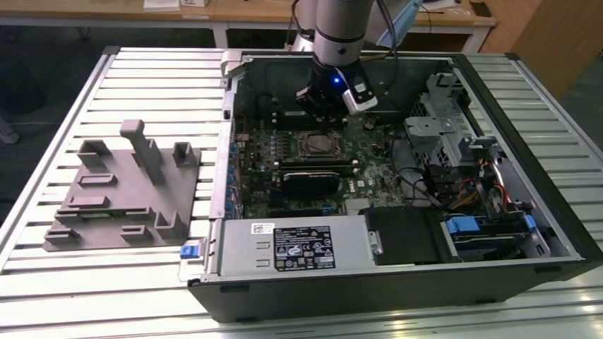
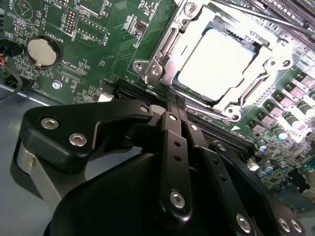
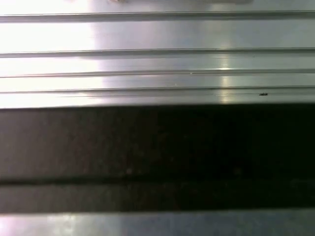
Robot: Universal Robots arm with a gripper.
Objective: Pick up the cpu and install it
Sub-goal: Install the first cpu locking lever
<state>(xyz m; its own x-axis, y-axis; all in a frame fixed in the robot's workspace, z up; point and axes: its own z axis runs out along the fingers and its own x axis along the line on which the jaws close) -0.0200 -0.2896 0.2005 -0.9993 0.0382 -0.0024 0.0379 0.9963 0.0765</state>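
Note:
The cpu [image 2: 216,63] lies flat in the motherboard socket, its silvery face up, with the metal socket frame [image 2: 162,59] around it. In the exterior view the socket [image 1: 315,145] sits mid-board inside the open computer case [image 1: 527,134]. My gripper [image 1: 323,113] hangs just behind the socket, above the board. In the second wrist view its black fingers [image 2: 170,115] run together to a narrow tip [image 2: 170,96] beside the frame's corner. The gripper is shut and holds nothing.
A grey plastic fixture [image 1: 123,198] lies on the slatted table [image 1: 141,78] at the exterior view's left. Inside the case are a grey box with a white label [image 1: 292,244], drive cages [image 1: 443,120] and cables. A coin battery [image 2: 43,51] sits on the board.

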